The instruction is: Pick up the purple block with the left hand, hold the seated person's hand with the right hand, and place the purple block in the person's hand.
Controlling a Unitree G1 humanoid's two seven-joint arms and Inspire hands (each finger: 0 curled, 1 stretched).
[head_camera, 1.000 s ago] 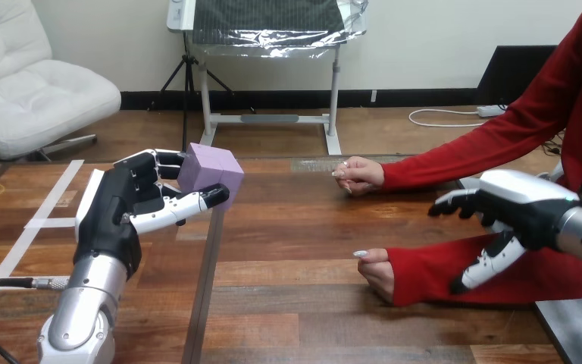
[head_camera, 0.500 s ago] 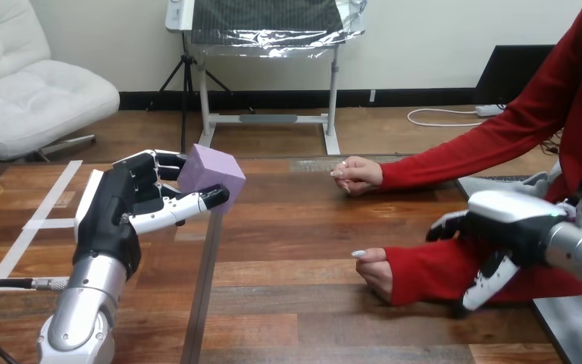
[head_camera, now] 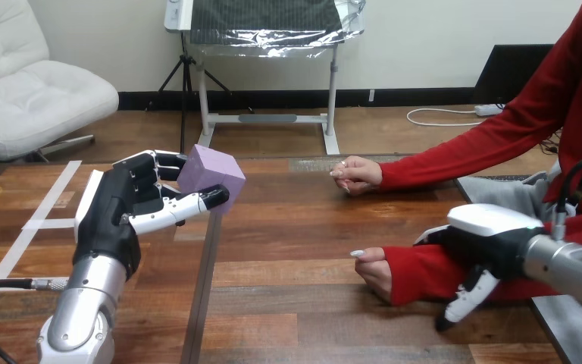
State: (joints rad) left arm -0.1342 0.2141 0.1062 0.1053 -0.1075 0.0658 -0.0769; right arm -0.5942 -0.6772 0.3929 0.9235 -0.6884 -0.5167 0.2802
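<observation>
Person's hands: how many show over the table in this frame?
2. The farther person's hand is at the table's far edge, right of the purple block that the left hand holds; the nearer person's hand lies closer, with the right hand over its red sleeve.

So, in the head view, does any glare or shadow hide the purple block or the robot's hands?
Head view: light is even, without harsh glare; the purple block shows a paler upper face and a darker side. Head view: the white shell of the right hand shines, the table has a soft sheen, and nothing masks the left hand.
</observation>
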